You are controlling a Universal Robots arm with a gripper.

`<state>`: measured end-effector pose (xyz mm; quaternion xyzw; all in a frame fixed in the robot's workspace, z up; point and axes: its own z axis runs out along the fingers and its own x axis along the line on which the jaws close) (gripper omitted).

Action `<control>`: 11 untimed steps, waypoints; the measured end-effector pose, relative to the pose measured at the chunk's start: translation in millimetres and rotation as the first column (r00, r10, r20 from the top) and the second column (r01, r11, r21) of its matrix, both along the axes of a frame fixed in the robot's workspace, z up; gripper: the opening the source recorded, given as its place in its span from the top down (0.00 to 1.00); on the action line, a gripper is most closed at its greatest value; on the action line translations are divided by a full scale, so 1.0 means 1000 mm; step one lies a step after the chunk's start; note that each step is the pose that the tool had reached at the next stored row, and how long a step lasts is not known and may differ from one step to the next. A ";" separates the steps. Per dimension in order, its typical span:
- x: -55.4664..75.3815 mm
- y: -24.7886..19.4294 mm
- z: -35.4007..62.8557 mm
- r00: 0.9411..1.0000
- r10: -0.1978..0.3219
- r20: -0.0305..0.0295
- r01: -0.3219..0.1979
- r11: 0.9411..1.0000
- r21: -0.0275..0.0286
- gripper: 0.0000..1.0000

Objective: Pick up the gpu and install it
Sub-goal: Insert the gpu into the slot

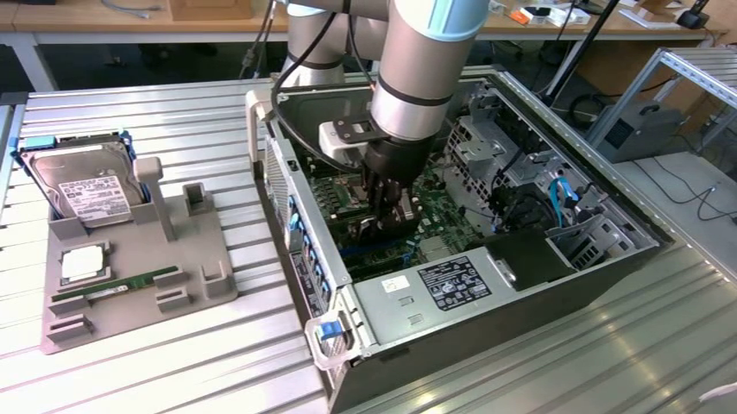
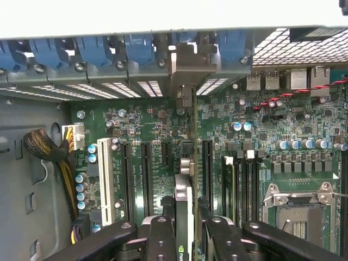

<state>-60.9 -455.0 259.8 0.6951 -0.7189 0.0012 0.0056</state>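
Inside the open computer case (image 1: 455, 297), my gripper (image 1: 386, 220) is shut on the gpu (image 1: 389, 235), which shows as a dark card held low over the green motherboard (image 1: 444, 216). In the wrist view the gpu (image 2: 184, 187) appears edge-on, squeezed between the black fingers (image 2: 163, 234). It runs from my gripper (image 2: 186, 217) toward the case's rear slot openings. Its silvery bracket (image 2: 185, 68) lies at the row of blue slot clips (image 2: 138, 49). Long black expansion slots (image 2: 206, 168) lie on either side of the card. Whether its edge sits in a slot I cannot tell.
On the exterior view's left stands a grey fixture (image 1: 196, 276) with a silver hard drive (image 1: 86, 190), a green memory stick (image 1: 116, 287) and a small square chip (image 1: 81, 263). The case walls, drive cage (image 1: 495, 147) and cables (image 1: 558, 198) crowd the arm.
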 end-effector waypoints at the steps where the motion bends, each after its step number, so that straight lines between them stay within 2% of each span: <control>1: 0.000 0.0000 -0.0002 1.000 0.000 0.000 0.000 1.000 0.000 0.73; 6: 0.001 0.0000 -0.0011 1.000 0.000 0.000 0.000 1.000 0.000 0.73; 11: 0.001 0.0004 0.0031 1.000 0.000 0.000 0.000 1.000 0.001 0.73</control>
